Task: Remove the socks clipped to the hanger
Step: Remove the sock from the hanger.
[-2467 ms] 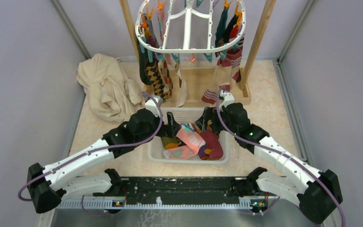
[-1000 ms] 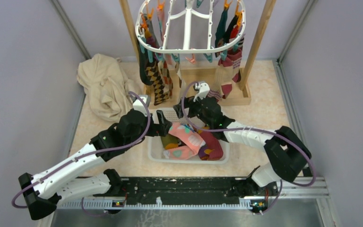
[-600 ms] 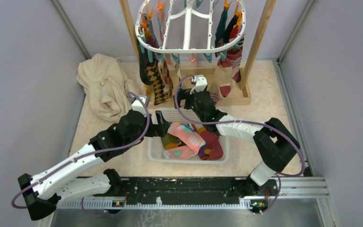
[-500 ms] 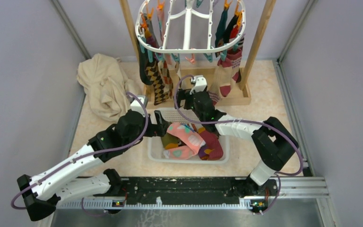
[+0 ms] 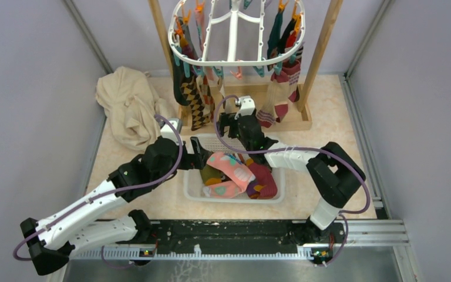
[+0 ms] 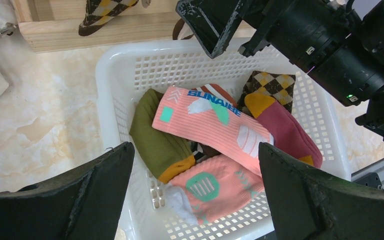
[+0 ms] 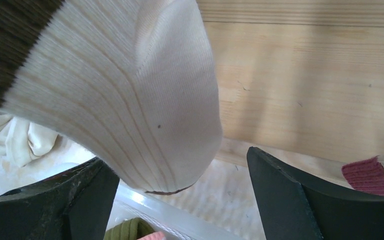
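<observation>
Socks (image 5: 195, 100) in argyle, stripes and dark solids hang by teal and orange clips from the rim of the white oval hanger (image 5: 235, 60). The hanger sits between the posts of a wooden frame (image 5: 321, 50) at the far end of the table (image 5: 329, 129).

The right gripper (image 5: 225, 122) reaches in under the hanger's near edge. Its fingers (image 7: 300, 200) are spread wide on either side of the toe of a cream sock (image 7: 125, 100) with a dark brown band. The ribbed toe dangles between them, not pinched, with the frame's wooden base board behind it and a red-and-purple striped sock (image 7: 375, 175) at the right edge of the wrist view.

The left gripper (image 6: 195, 150) hovers over a white mesh basket (image 6: 111, 75) in front of the frame, its fingers likewise wide apart and holding nothing. In the basket, a pink sock (image 6: 210, 122) lettered in blue lies across an olive sock (image 6: 155, 142) with an orange toe. A maroon sock (image 6: 285, 135) with a yellow heel lies against an argyle sock (image 6: 272, 82), and a second pink sock (image 6: 215, 192) lies at the near wall.

A crumpled beige cloth (image 5: 130, 108) lies on the table left of the frame.
</observation>
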Action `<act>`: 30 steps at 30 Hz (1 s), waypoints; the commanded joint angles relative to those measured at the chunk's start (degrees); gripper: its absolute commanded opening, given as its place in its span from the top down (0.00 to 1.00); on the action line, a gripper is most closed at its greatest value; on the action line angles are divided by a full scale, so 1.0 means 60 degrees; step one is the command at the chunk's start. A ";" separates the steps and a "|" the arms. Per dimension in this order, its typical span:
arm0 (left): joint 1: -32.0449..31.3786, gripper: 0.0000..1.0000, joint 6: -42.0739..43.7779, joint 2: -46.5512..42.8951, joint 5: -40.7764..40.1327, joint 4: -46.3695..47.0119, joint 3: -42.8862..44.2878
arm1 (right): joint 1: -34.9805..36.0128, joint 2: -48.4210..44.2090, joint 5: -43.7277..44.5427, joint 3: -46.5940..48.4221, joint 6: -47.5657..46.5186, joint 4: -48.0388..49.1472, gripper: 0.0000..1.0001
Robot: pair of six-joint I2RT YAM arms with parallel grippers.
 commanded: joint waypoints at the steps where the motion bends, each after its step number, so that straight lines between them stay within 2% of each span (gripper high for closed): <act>1: 0.0046 0.01 -0.0028 -0.0117 -0.0158 -0.0127 0.0030 | 0.0037 0.0113 0.0041 0.0410 0.0108 0.0552 0.07; 9: 0.0046 0.01 -0.0027 -0.0207 -0.0174 -0.0251 0.0045 | -0.0010 0.0296 0.0005 0.0555 0.0114 0.0558 0.07; 13: 0.0046 0.01 -0.0009 -0.0198 -0.0177 -0.0259 0.0058 | -0.0101 0.0297 -0.0190 0.0538 0.0092 0.0656 0.12; 18: 0.0047 0.01 0.0003 -0.0139 -0.0175 -0.0239 0.0110 | -0.0157 0.0200 -0.0269 0.0498 0.0074 0.0671 0.13; 23: 0.0046 0.01 0.0009 -0.0073 -0.0152 -0.0208 0.0133 | -0.0252 0.0174 -0.0517 0.0455 0.0037 0.0753 0.26; 30: 0.0046 0.01 -0.0002 -0.0120 -0.0158 -0.0219 0.0104 | -0.0344 0.0099 -0.0810 0.0323 0.0024 0.0952 0.35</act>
